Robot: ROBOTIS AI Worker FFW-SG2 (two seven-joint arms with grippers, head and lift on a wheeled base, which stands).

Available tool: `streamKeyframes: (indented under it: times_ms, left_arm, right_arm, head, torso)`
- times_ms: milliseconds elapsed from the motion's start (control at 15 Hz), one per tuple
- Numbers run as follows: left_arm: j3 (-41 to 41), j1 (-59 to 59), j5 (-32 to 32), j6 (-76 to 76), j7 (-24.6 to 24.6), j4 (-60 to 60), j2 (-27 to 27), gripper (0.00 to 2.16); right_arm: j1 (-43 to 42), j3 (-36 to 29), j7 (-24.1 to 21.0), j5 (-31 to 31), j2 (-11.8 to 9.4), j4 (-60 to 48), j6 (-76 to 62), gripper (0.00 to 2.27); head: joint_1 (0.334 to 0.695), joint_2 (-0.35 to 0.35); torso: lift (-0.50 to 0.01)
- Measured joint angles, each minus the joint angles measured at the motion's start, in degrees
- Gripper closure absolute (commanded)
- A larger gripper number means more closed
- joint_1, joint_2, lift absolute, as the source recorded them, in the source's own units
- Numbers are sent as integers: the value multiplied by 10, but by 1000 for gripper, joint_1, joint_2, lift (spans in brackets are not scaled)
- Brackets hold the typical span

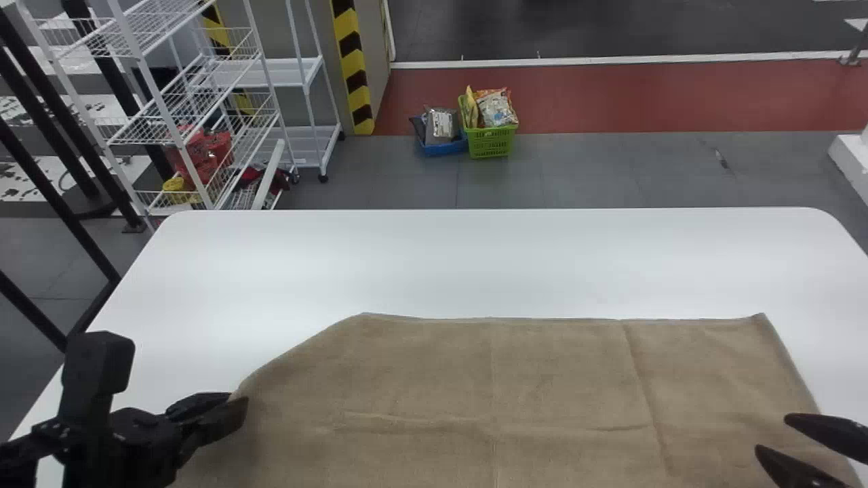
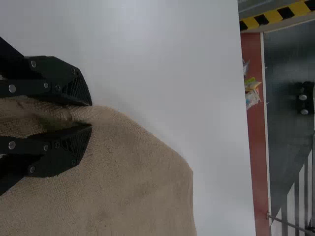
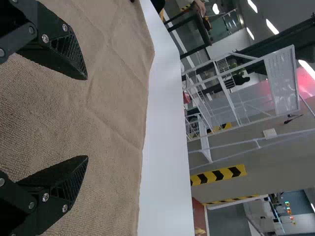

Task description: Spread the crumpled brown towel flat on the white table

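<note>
Two pincers, L & R, both at the towel. L pincer is at the towel's L edge, part-open. L wrist view adds detail: fingers a bit apart at L pincer, w/ a rumpled bit of towel btwn them. R pincer is over the towel nr its R side, wide open; R wrist view gives the full gap at R pincer, w/ towel beyond & btwn the fingers.

Towel is spread mostly flat on the worktop, running off the head view's bottom edge. Far edge approx. straight; far L side slants in toward L pincer. Head view has long creases front-to-back plus small wrinkles abt. mid-towel. L wrist view has the slanting edge & a rounded corner close up; R wrist view, a slightly wavy edge w/ worktop alongside.

Past the worktop, head view: blue basket & green basket w/ packets on the floor, white racks & striped post to L. R wrist view also gets ceiling lights.
</note>
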Motion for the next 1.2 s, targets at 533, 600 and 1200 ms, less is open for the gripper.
streamKeyframes:
  times_ms: [533,600,1200]
  left_arm:
    - [-18,109,42,-13,-62,-114,-1,1062]
    - [-20,116,43,-15,-74,-115,-1,1062]
    - [-76,155,-19,-32,-148,-113,-1,9]
  right_arm:
    - [16,-6,0,-9,0,3,-1,296]
    - [16,-6,0,-9,0,4,-2,296]
    - [15,4,0,-13,-21,32,-29,289]
  head:
    - [695,7]
    - [695,-2]
    - [695,-94]
  torso:
    - [-123]
    - [-123]
    - [-123]
